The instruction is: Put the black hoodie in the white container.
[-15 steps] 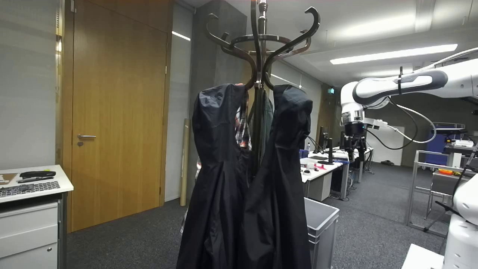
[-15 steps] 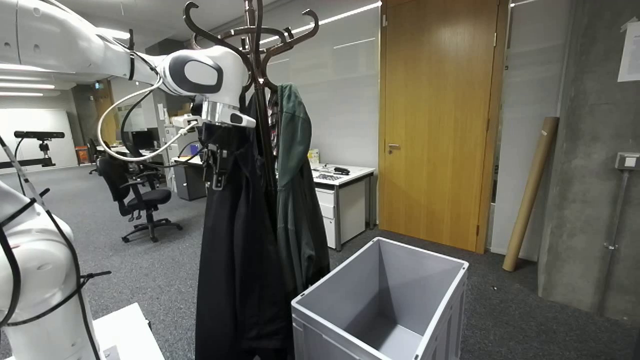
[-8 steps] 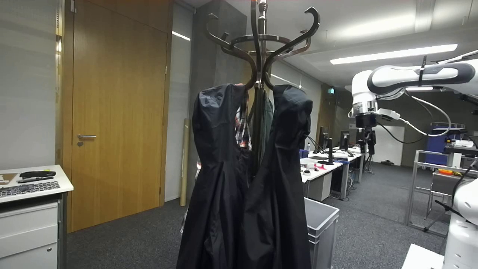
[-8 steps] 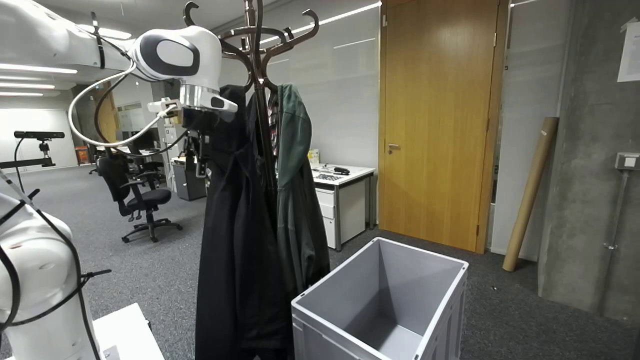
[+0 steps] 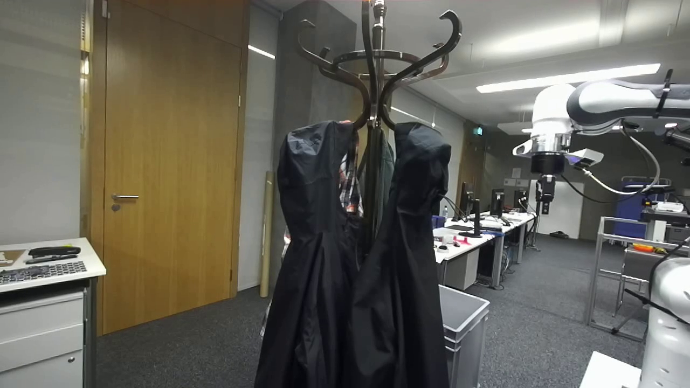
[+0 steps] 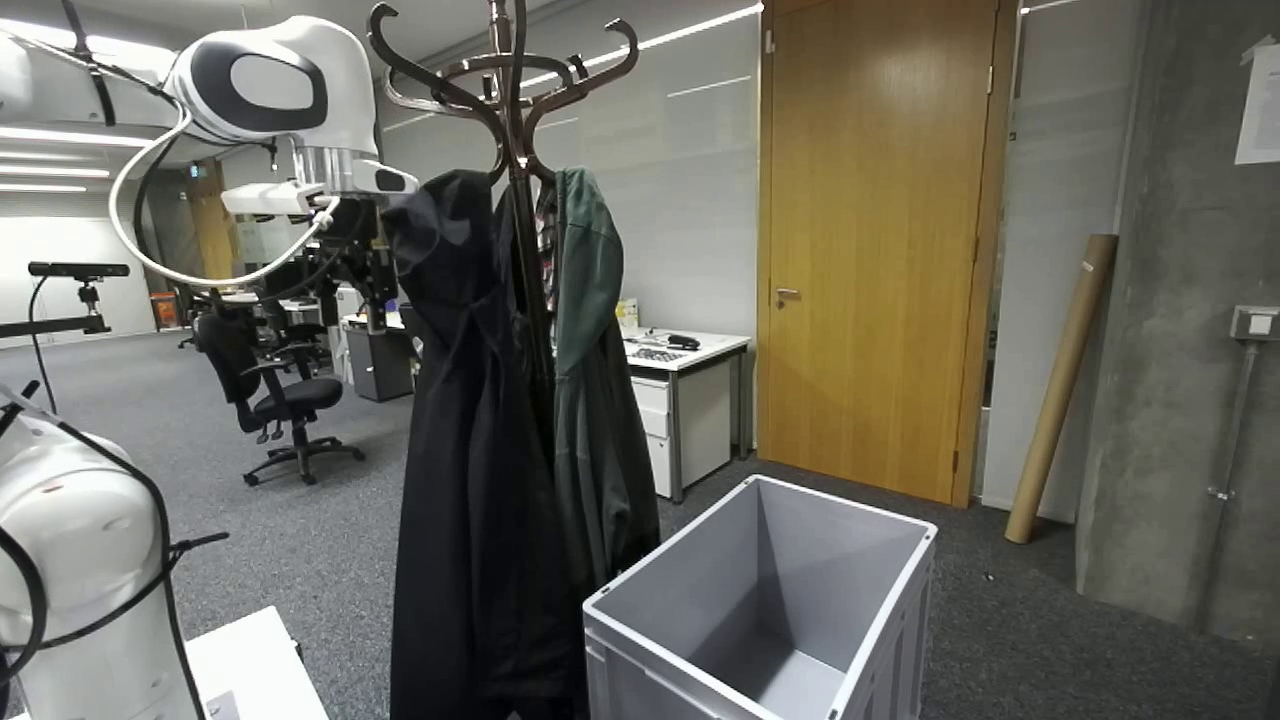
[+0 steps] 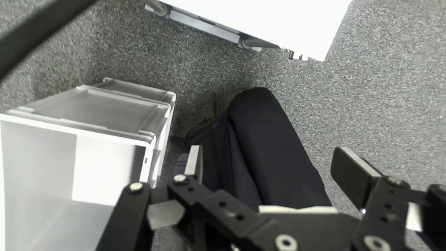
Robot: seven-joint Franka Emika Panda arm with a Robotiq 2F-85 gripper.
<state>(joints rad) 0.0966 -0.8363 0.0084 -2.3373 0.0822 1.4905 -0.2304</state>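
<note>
Gripper [image 6: 352, 312] has turned and moved farther from the coat rack [image 6: 513, 130] than half a second before; its jaws stand apart. The black hoodie [image 6: 470, 450] still hangs there, beside the white container [image 6: 650, 672].

White jointed robot arm with grey trim [image 5: 617, 99] held out high, near level, silver-banded wrist [image 5: 551, 143] bent downward. Black metal two-finger gripper [image 7: 271, 162] points down too, spread wide apart in wrist view.
</note>
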